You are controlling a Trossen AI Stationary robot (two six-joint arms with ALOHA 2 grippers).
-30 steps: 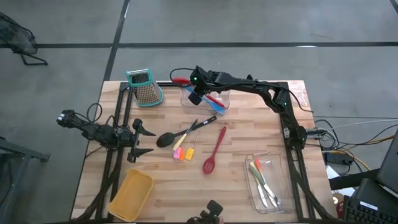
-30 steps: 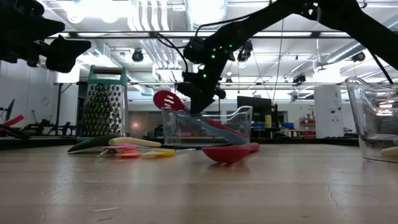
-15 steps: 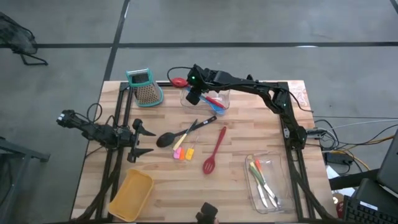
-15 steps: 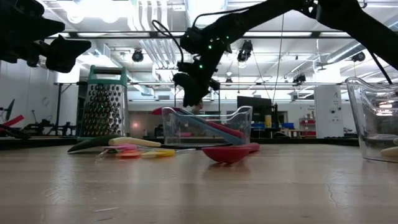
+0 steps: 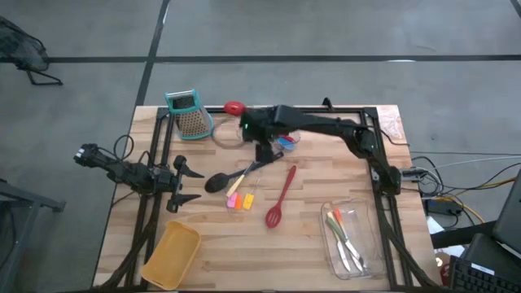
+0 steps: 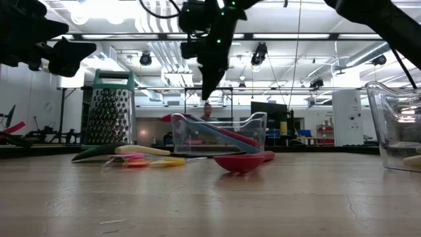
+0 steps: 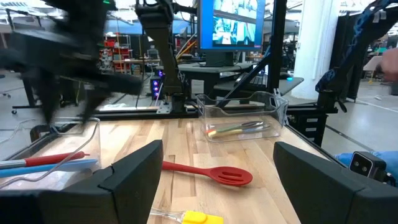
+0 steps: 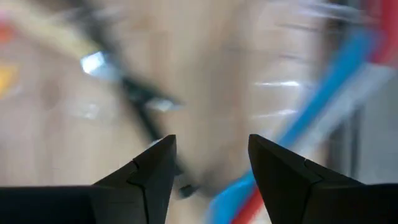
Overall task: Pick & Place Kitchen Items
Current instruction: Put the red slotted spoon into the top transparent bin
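My right gripper (image 5: 263, 152) hangs open above the table, just near of the clear bin (image 6: 197, 139) at the far middle, and touches nothing. A red spoon (image 5: 234, 107) and a blue spoon (image 5: 286, 140) lie slanted in that bin, and the red one's head pokes out over the rim (image 6: 172, 118). A black ladle (image 5: 220, 181), a red slotted spoon (image 5: 279, 202) and small yellow and pink pieces (image 5: 240, 200) lie flat on the wood. My left gripper (image 5: 183, 184) waits open at the table's left side.
A teal-topped grater (image 5: 189, 115) stands at the far left. A tan bin (image 5: 172, 254) sits at the near left. A second clear bin (image 5: 346, 238) at the near right holds several utensils. Bare wood shows between the ladle and the tan bin.
My right gripper has let go of the red spoon, risen above the bin and swung toward the near edge while rolling. The red spoon's raised head has sunk onto the bin's rim and stays there.
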